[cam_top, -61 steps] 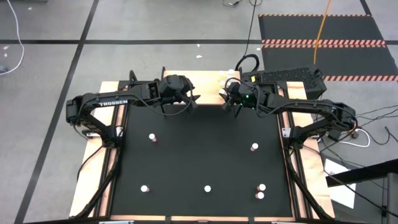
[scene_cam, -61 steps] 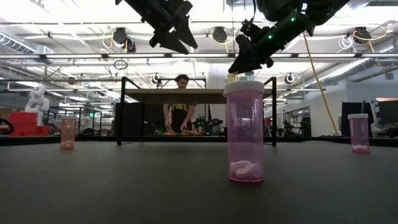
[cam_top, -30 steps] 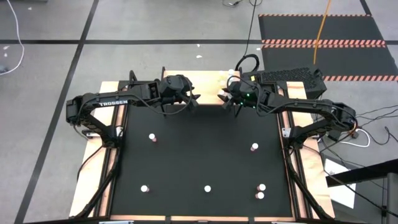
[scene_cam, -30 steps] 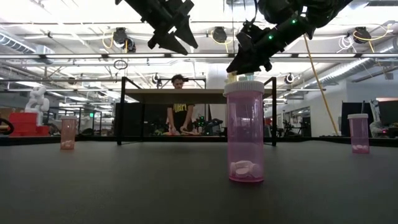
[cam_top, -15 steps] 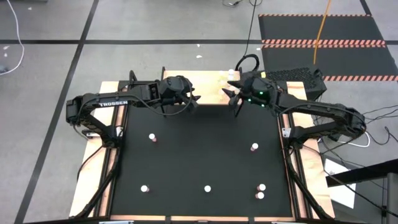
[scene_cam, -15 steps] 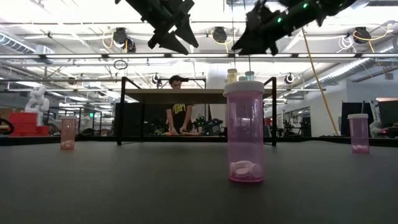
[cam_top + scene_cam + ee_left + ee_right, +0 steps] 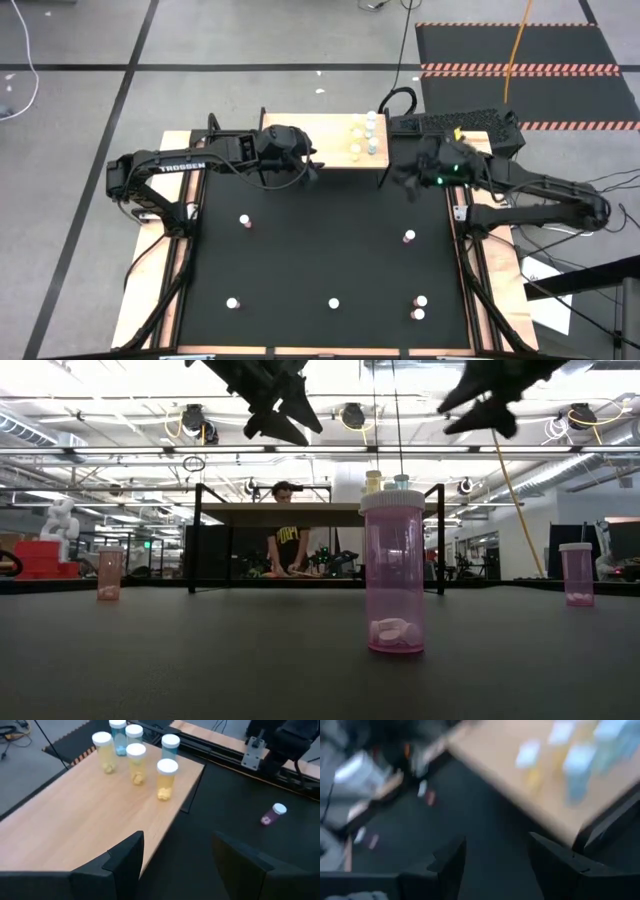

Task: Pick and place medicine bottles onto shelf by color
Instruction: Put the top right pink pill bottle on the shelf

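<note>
The tan shelf [image 7: 320, 142] stands at the mat's far edge. Several yellow and blue bottles [image 7: 363, 135] stand upright on its right end; the left wrist view shows yellow ones [image 7: 166, 779] and blue ones [image 7: 170, 746]. Pink bottles stand on the black mat [image 7: 245, 221] [image 7: 409, 236] [image 7: 333, 302], and one fills the middle of the low view [image 7: 394, 570]. My left gripper [image 7: 310, 166] hovers open above the shelf's near edge [image 7: 175, 855]. My right gripper [image 7: 403, 185] hangs open in the air, right of the shelf [image 7: 495, 860].
More pink bottles stand near the mat's near edge [image 7: 232, 302] [image 7: 419, 307] and one shows in the left wrist view [image 7: 272, 814]. A bulky black case lies beyond the right arm. A person [image 7: 288, 530] stands in the room behind the shelf.
My right gripper has risen from the bottles at the shelf's right end and swung away toward the table's right edge and a little nearer. The bottles it had covered now stand in plain view on the shelf. The person behind has shifted slightly.
</note>
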